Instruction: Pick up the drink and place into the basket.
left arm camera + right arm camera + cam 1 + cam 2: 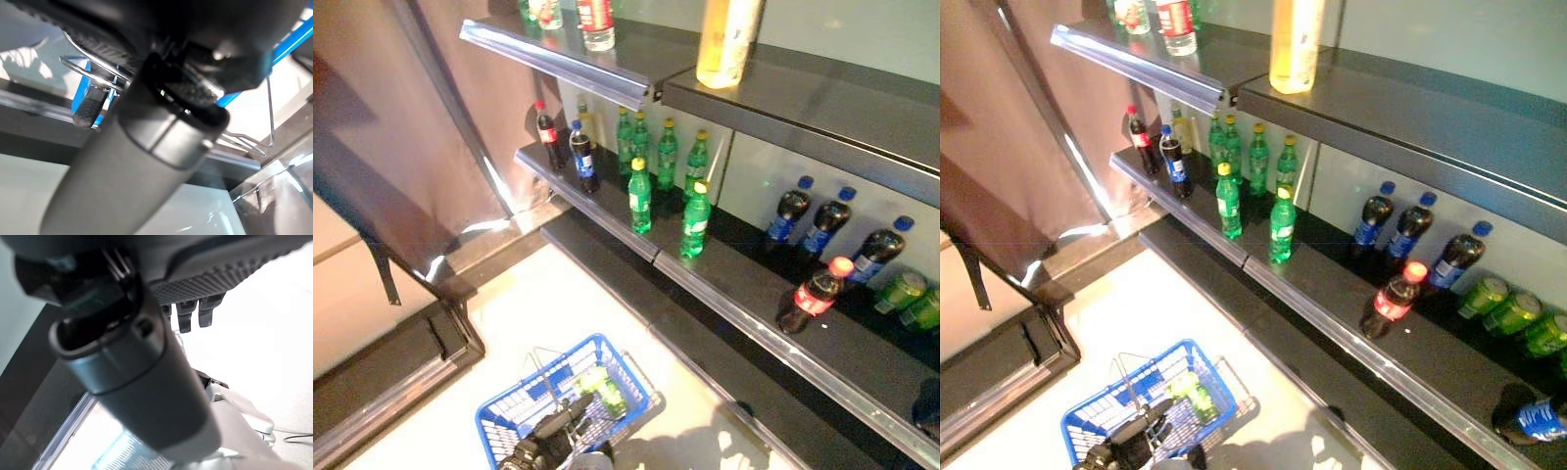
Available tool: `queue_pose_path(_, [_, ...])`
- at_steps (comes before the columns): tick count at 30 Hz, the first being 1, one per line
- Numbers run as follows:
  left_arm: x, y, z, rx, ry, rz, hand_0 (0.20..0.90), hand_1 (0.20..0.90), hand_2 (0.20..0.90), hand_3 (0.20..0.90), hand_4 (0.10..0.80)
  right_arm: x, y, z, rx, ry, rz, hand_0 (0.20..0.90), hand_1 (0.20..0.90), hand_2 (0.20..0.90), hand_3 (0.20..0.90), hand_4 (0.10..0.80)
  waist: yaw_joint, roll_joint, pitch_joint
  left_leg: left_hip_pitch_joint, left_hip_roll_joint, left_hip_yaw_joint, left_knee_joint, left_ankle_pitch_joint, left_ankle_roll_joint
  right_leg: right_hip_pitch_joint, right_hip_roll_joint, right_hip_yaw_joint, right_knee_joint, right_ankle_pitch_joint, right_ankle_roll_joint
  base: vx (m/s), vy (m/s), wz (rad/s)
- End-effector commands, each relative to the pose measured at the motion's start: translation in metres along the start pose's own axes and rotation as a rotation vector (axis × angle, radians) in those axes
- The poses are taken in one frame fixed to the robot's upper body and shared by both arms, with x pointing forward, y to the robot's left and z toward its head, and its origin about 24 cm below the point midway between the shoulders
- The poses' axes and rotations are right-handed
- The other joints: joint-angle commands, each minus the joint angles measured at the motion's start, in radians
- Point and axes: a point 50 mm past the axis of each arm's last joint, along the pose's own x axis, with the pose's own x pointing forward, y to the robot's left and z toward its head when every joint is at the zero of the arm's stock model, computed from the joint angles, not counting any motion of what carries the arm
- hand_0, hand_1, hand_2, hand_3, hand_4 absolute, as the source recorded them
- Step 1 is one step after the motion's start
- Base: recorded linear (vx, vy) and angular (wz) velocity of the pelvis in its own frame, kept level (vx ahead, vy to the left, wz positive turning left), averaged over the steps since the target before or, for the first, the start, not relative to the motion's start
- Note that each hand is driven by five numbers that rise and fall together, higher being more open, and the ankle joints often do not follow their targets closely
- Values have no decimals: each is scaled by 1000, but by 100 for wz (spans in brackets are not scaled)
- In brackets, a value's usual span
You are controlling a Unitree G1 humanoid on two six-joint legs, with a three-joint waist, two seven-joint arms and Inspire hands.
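Note:
The blue basket (524,406) hangs low in front of me, off the floor. My left hand (540,443) is shut on its thin wire handles (95,71). Green drink cans lie inside the basket; they also show in the right eye view (1193,394). My right hand (220,279) shows in the right wrist view over the pale floor, its fingers (188,316) relaxed and holding nothing. Green bottles (640,196) stand at the front of the middle shelf (607,230).
Dark cola bottles (583,157) stand at the shelf's left end and further right (791,211); one with a red cap (815,292) stands near the shelf edge. Green cans (906,294) lie at the far right. A yellow bottle (728,39) stands on the upper shelf.

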Motion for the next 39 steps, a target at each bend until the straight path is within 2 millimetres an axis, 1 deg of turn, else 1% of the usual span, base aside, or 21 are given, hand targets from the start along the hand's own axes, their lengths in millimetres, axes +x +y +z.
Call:
queue_pose_path(1, [9,-29,21,30,-78,-207,300,300,300,200,100,2,-5,32,36,-86,-10,900,900,900,900,800,48,4,-11,9,125,56,-83,202,-158,-43,58,18,37,-3,-66,74,92,152])
queue_pose_path(4, [7,-24,18,20,-80,-192,300,300,300,200,100,2,-5,33,20,-89,1,900,900,900,900,800,50,10,-18,19,119,74,-93,200,-158,-42,54,-2,54,-12,-66,123,152,94])
queue_pose_path(6, [4,-20,14,3,-85,-184,300,300,300,200,100,2,-5,33,-2,-85,8,900,900,900,900,800,61,13,-23,21,102,66,-96,178,-147,-41,47,-5,70,-24,-66,216,276,43])
queue_pose_path(11, [-1,-11,8,-17,-88,-174,300,300,300,200,100,3,-2,32,-35,-72,20,900,900,900,900,800,92,4,-34,30,48,47,-91,86,-91,-33,14,-15,114,-49,-62,195,255,13])
queue_pose_path(12, [-2,-10,9,-25,-93,-174,300,300,300,200,100,3,0,32,-43,-73,24,900,900,900,900,800,105,-4,-38,31,26,37,-81,43,-66,-29,-5,-18,131,-52,-55,271,361,8])
queue_pose_path(14, [-2,-10,13,-25,-94,-170,300,300,300,200,100,3,4,31,-50,-72,28,900,900,900,900,800,119,-20,-45,28,-7,17,-69,5,-32,-28,-33,-14,167,-43,-27,239,315,11])
queue_pose_path(18, [-1,-14,23,17,-81,-189,300,300,300,200,100,3,10,32,-17,-84,35,900,900,900,900,800,119,-49,-46,53,-80,-14,-87,-46,25,-79,-101,25,305,45,39,176,272,31])
queue_pose_path(19, [-1,-15,25,19,-81,-189,300,300,300,200,100,3,10,32,-16,-85,37,900,900,900,900,800,119,-53,-46,55,-90,-18,-91,-50,32,-89,-111,33,328,52,47,224,373,34])
queue_pose_path(20, [0,-18,31,33,-80,-198,300,300,300,200,100,3,13,31,2,-88,45,900,900,900,900,800,115,-61,-45,64,-126,-38,-102,-72,59,-126,-142,67,433,104,76,183,311,37])
queue_pose_path(22, [2,-22,35,56,-75,-208,300,300,300,200,100,3,17,30,23,-93,55,900,900,900,900,800,105,-61,-41,67,-159,-70,-108,-96,92,-191,-158,128,594,166,101,194,315,60])
queue_pose_path(23, [2,-23,36,65,-74,-212,300,300,300,200,100,3,19,30,33,-96,60,900,900,900,900,800,99,-59,-37,68,-168,-86,-112,-105,105,-231,-149,155,656,184,106,97,195,82])
queue_pose_path(24, [3,-25,38,68,-76,-215,300,300,300,200,100,3,20,31,39,-99,62,900,900,900,900,800,97,-48,-34,60,-157,-77,-114,-88,111,-254,-134,153,678,204,81,117,131,72])
queue_pose_path(25, [3,-27,40,71,-78,-222,300,300,300,200,100,4,23,32,36,-98,67,900,900,900,900,800,90,-46,-28,61,-162,-95,-115,-93,116,-289,-117,175,690,199,73,121,61,61])
queue_pose_path(28, [8,-35,40,101,-57,-242,300,300,300,200,100,4,25,32,60,-84,69,900,900,900,900,800,70,-53,-10,71,-171,-147,-111,-96,107,-330,-56,188,559,160,48,227,-50,59])
queue_pose_path(30, [10,-40,41,114,-47,-249,300,300,300,200,100,4,24,29,75,-77,64,900,900,900,900,800,60,-63,1,81,-182,-177,-106,-103,97,-338,-51,193,421,175,47,244,-139,76])
queue_pose_path(31, [12,-43,40,130,-35,-252,300,300,300,200,100,4,23,25,89,-65,61,900,900,900,900,800,43,-77,8,92,-197,-205,-97,-116,88,-359,-38,218,264,202,50,253,-124,81])
queue_pose_path(32, [12,-43,40,130,-34,-251,300,300,300,200,100,4,23,25,88,-63,61,900,900,900,900,800,39,-77,10,94,-197,-210,-95,-120,87,-357,-34,219,246,208,51,453,-157,55])
queue_pose_path(33, [12,-42,37,140,-21,-251,300,300,300,200,100,4,23,19,99,-53,58,900,900,900,900,800,13,-87,21,108,-219,-249,-74,-149,85,-410,-26,258,150,261,68,395,-75,75])
queue_pose_path(35, [11,-38,34,148,-12,-251,300,300,300,200,100,3,21,17,117,-50,51,900,900,900,900,800,-15,-86,39,129,-237,-307,-35,-195,90,-465,-30,270,72,294,78,505,-81,90])
queue_pose_path(37, [10,-35,32,152,-8,-246,300,300,300,200,100,3,20,15,120,-46,48,900,900,900,900,800,-22,-82,44,142,-243,-326,-19,-213,93,-479,-33,268,65,301,78,382,-53,72])
queue_pose_path(39, [7,-29,27,162,0,-245,300,300,300,200,100,3,17,7,131,-27,39,900,900,900,900,800,-48,-82,41,168,-262,-366,37,-270,110,-487,-12,330,130,294,62,553,-87,77])
